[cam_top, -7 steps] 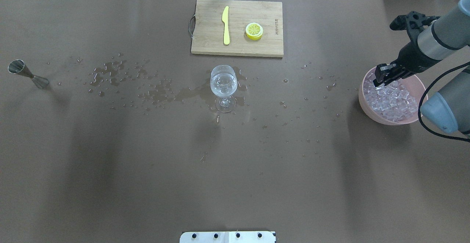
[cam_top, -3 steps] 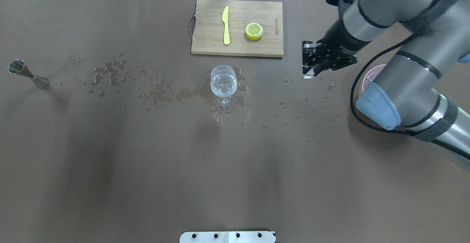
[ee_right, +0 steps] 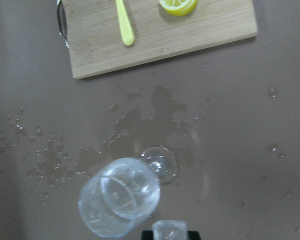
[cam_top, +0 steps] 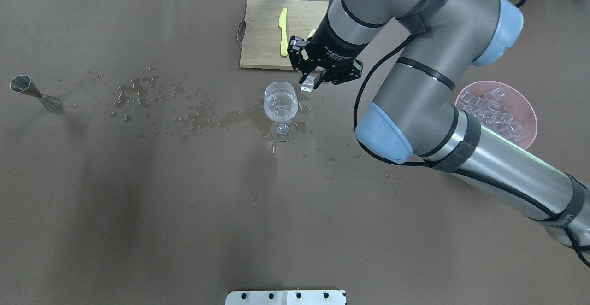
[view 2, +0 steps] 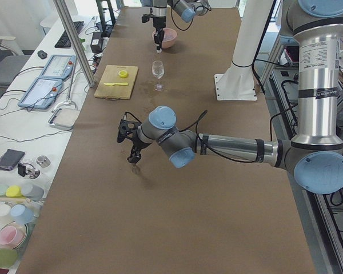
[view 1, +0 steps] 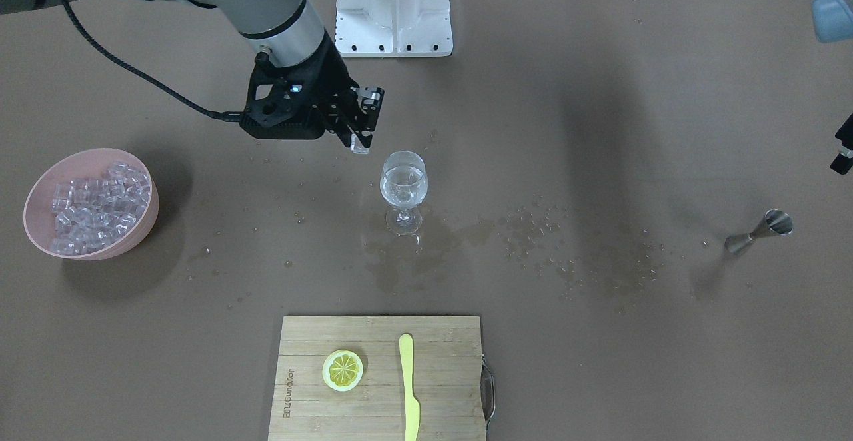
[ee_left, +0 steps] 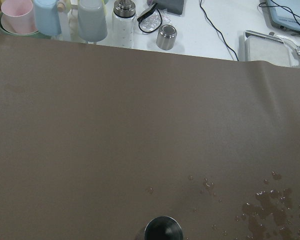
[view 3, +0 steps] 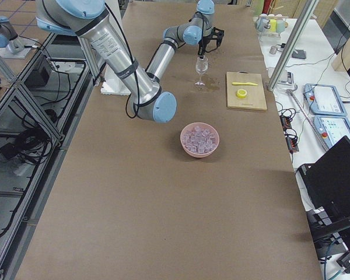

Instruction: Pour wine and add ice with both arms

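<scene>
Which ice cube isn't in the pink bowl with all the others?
The single cube pinched in the right gripper, held close beside the wine glass. All the other cubes lie heaped in the pink bowl.

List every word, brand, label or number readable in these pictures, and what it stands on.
Rectangular bamboo cutting board: a dark brand mark runs along one short edge. The letters show but are too blurred to read.
Silver-grey right arm: white print on its black wrist and lettering on its tube, both too small to read.
No other text can be read.
</scene>
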You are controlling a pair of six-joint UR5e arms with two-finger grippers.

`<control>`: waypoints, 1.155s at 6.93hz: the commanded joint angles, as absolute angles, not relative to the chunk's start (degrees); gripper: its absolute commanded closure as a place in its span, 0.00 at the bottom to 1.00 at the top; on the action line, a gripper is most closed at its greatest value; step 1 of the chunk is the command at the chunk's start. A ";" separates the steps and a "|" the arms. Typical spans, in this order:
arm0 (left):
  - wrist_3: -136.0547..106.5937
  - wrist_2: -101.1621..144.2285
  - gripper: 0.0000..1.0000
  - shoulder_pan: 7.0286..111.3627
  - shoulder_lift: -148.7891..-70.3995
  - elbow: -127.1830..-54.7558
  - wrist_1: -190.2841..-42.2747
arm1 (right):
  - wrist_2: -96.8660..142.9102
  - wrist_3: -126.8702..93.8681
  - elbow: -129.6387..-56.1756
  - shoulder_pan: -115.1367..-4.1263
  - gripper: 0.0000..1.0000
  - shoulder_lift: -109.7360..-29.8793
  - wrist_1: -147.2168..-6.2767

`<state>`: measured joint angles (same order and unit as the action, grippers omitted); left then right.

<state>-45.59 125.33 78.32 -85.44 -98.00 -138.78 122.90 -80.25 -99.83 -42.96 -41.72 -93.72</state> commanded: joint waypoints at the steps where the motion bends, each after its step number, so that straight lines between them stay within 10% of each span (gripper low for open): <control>1: -45.62 125.33 0.03 78.31 -85.25 -98.17 -138.87 | 121.03 -82.52 -97.91 -41.49 1.00 -39.11 -93.43; 5: -45.44 125.33 0.03 78.31 -85.25 -98.00 -138.87 | 120.94 -81.92 -96.77 -41.48 1.00 -38.41 -93.16; 6: -45.44 125.33 0.03 78.31 -85.25 -98.00 -138.78 | 120.50 -81.74 -96.68 -41.40 0.74 -38.32 -93.16; 7: -45.44 125.25 0.03 78.31 -85.25 -98.00 -138.87 | 119.71 -81.74 -96.59 -41.31 0.01 -38.23 -93.08; 8: -45.44 125.33 0.03 78.31 -85.08 -98.09 -138.87 | 119.10 -81.65 -96.42 -41.05 0.00 -37.97 -93.08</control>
<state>-45.44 125.29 78.31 -85.20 -98.01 -138.85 119.86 -81.75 -96.59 -41.28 -38.20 -93.11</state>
